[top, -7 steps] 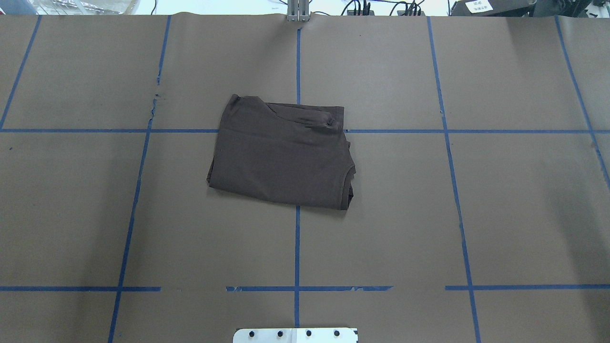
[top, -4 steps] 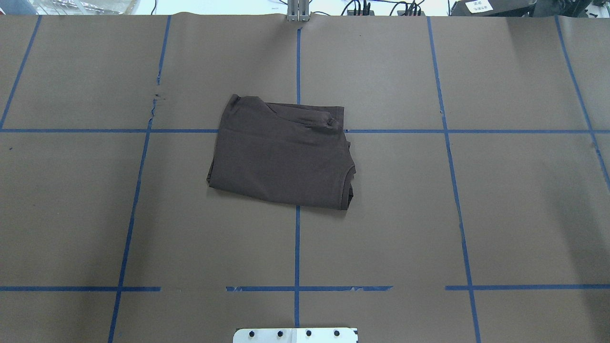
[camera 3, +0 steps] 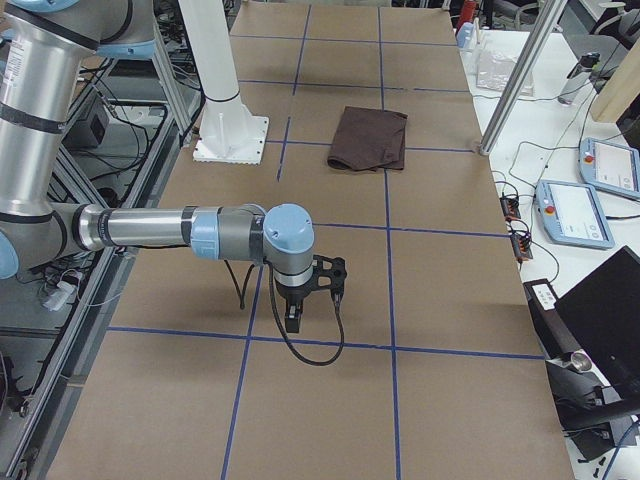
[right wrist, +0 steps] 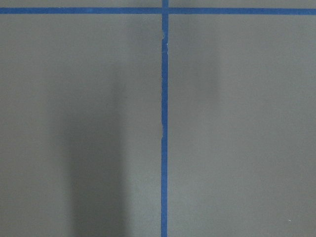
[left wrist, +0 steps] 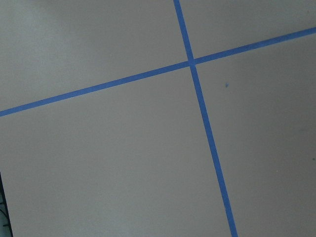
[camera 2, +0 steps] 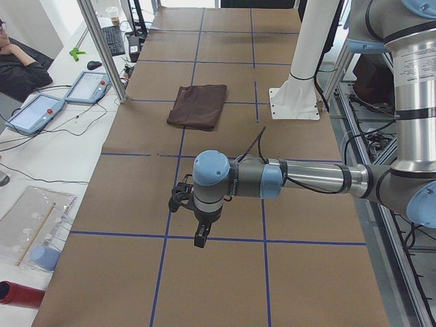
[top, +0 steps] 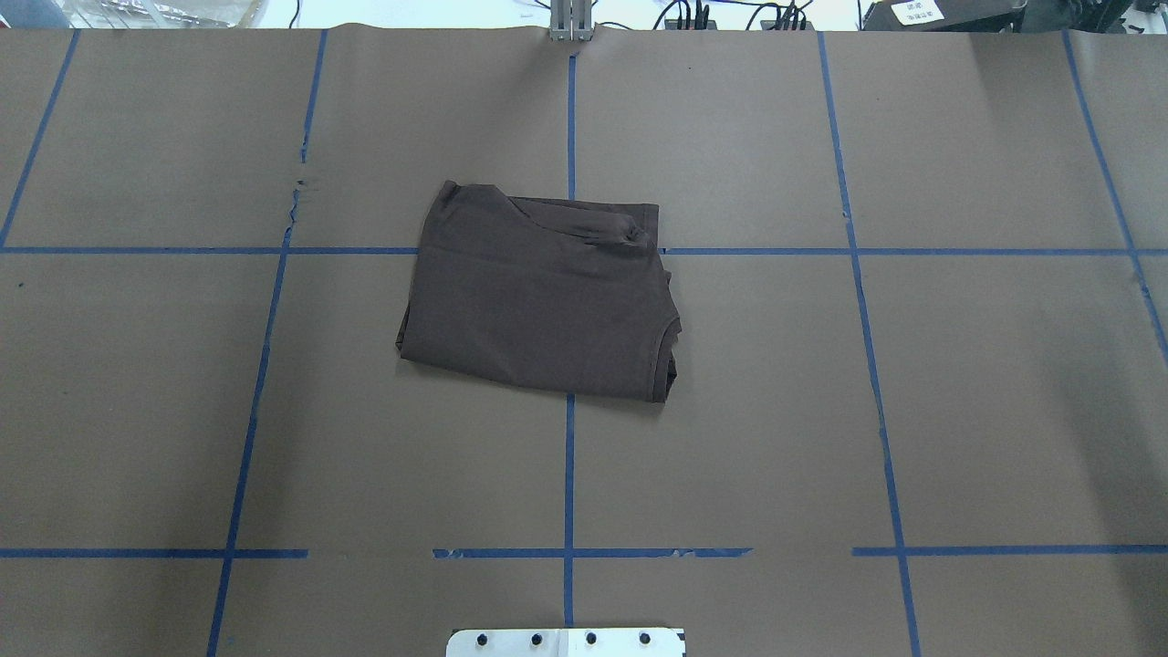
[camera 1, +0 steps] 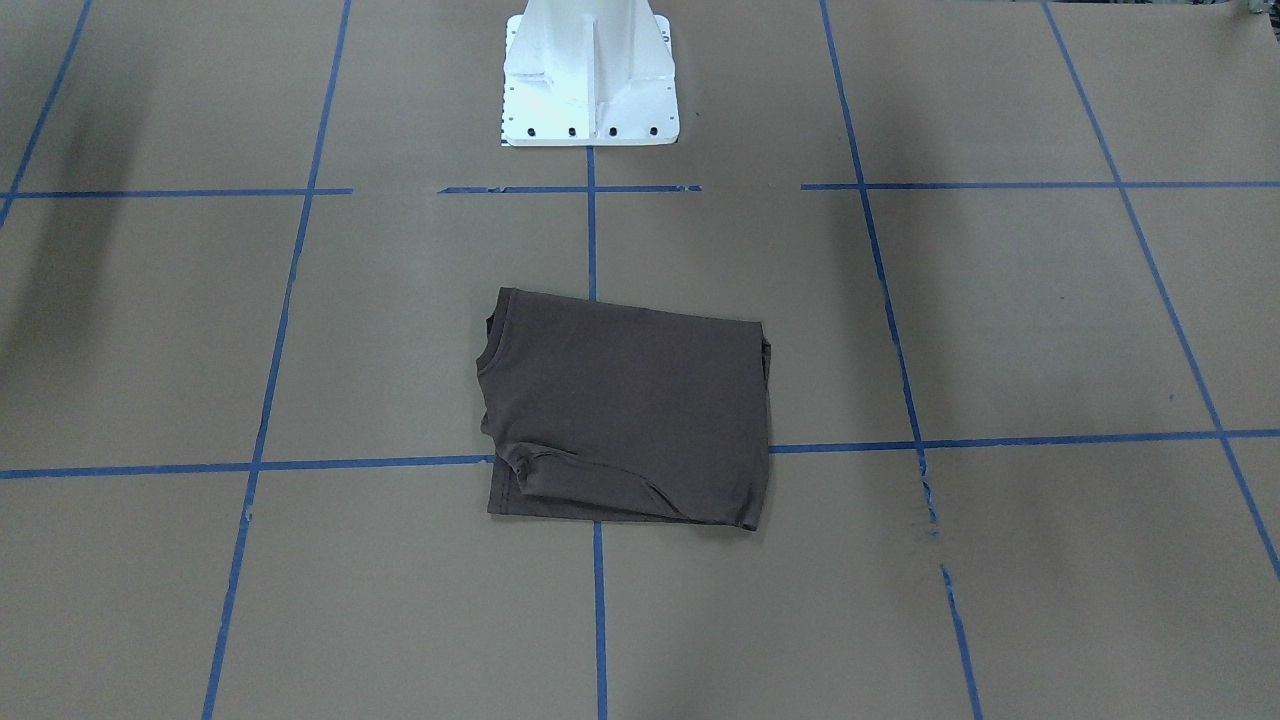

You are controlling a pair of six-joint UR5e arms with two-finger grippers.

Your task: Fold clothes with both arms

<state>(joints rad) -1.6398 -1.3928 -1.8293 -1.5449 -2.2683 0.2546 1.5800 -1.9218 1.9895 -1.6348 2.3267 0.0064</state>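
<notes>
The dark grey-brown T-shirt [top: 538,297] lies folded into a rough rectangle at the middle of the brown table; it also shows in the front view [camera 1: 625,415] and both side views [camera 2: 199,105] [camera 3: 370,137]. Its collar edge faces the overhead view's right. Neither arm shows in the overhead or front view. The left gripper [camera 2: 199,235] hangs over bare paper far from the shirt. The right gripper [camera 3: 292,318] does the same at the other end. I cannot tell whether either is open or shut. Both wrist views show only paper and tape.
Blue tape lines [top: 568,474] grid the brown paper. The white pedestal base [camera 1: 590,75] stands at the robot's table edge. A metal post [camera 2: 102,48] and teach pendants [camera 2: 34,112] [camera 3: 575,212] sit beyond the far edge, with a person at the left view's corner.
</notes>
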